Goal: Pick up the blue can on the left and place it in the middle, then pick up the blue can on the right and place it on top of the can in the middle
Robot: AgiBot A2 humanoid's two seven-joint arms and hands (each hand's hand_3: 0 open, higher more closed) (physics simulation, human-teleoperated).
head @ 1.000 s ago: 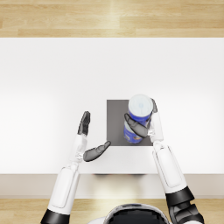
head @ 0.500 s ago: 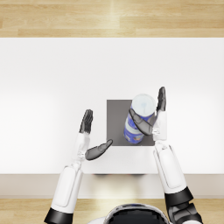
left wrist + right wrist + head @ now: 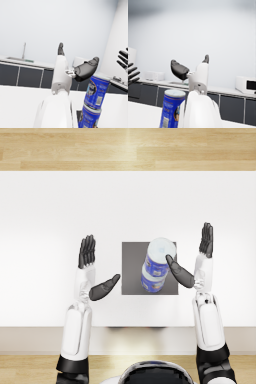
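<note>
Since the earlier frames the right hand (image 3: 196,259) had let go of the upper can and drawn off to the side; a second before, its fingers had been wrapped about that can, and half a second before they had just opened beside it. Now the fingers (image 3: 206,239) were straight and held together, pointing away from the robot, with the thumb jutting inward toward the stack, near the upper can but seemingly clear of it. Nothing was in that hand. The left hand (image 3: 92,270) had also moved, forward and outward to the left: its fingers likewise extended and close together, thumb angled toward the middle, holding nothing and well apart from the cans.

Between the two hands, the upper blue can (image 3: 160,256) stood on the lower blue can (image 3: 151,282), which rested on the dark grey mat (image 3: 132,268) in the middle of the white table (image 3: 50,203). In the left wrist view the top can (image 3: 97,90) sat slightly off-centre on the one beneath (image 3: 89,117), its edge overhanging a little.

Both placements looked done. The risk from here lay in that offset and in the right thumb's nearness: a sideways brush from the thumb as the arm withdrew could nudge the top can further off its seat and topple it. A retreat straight outward, away from the stack, would seem safest.
</note>
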